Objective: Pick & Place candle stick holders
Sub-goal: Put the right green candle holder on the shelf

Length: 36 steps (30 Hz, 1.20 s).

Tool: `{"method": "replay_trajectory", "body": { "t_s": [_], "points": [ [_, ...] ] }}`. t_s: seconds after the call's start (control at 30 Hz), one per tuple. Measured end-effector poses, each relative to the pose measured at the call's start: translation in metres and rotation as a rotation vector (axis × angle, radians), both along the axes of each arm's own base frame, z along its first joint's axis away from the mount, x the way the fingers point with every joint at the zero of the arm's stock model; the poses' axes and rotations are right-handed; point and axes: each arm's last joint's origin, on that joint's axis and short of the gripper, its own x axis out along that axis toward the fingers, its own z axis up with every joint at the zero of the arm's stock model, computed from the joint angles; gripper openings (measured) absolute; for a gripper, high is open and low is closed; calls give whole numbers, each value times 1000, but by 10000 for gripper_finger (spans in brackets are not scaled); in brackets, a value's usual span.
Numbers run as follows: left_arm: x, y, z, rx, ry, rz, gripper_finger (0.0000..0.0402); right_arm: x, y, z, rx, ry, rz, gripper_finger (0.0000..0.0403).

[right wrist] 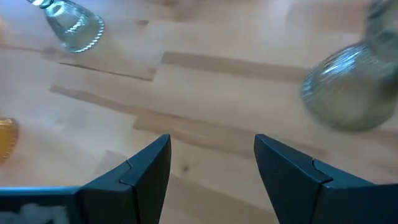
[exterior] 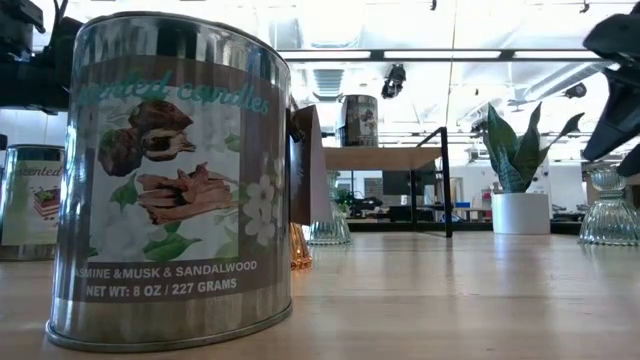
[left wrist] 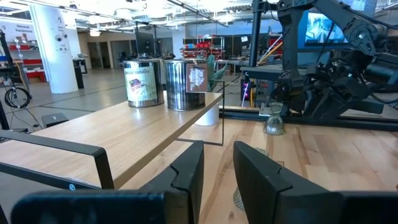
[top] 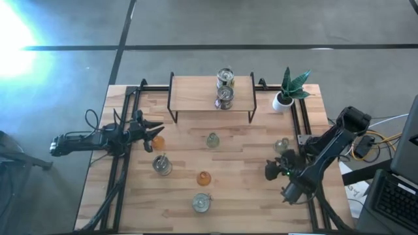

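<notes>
With fingers spread and empty, the right gripper (top: 273, 171) at the high view's lower right should drop squarely over the clear candle stick holder (top: 282, 145) just above it before closing, while the left gripper (top: 154, 130), parted, waits mid-left.

Glossy metal tin (exterior: 170, 180), wooden table (top: 248, 196)

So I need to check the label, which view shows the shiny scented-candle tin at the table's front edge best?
The low view: the shiny scented-candle tin fills the foreground, label readable. The high view shows only its top. Neither wrist view shows it.
</notes>
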Motion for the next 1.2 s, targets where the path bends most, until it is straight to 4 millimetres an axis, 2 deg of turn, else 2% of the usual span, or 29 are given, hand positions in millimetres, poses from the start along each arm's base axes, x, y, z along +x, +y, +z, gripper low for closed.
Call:
{"method": "replay_trajectory", "body": {
  "t_s": [0.33,0.57,0.9,1.2],
  "points": [
    [0,0,0,0,-3,0,92,-18,-13,7,-151,155,-10,224],
    [0,0,0,0,-2,0,92,-23,-19,-2,-173,194,-11,224],
    [0,0,0,0,-1,0,92,-17,-18,-10,-150,240,-73,224],
    [0,0,0,0,-1,0,92,-2,-32,-20,-160,265,-200,224]
  ]
}}
